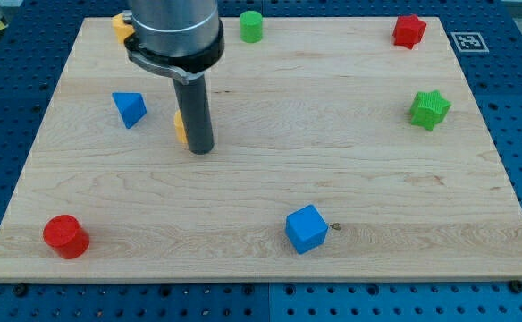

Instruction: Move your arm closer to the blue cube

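Note:
The blue cube [307, 228] lies on the wooden board [261, 179] toward the view's bottom, a little right of centre. My tip [201, 148] stands left of centre in the upper half of the board, well up and to the left of the blue cube. A yellow block [181, 127] touches the rod's left side and is mostly hidden behind it. A blue triangular block [129, 108] lies further left of my tip.
A red cylinder [65, 236] sits at the bottom left corner. A green cylinder [251, 26] is at the top centre, a red star-like block [408, 30] at the top right, a green star [429, 109] at the right. An orange block [121, 26] peeks out beside the arm at the top left.

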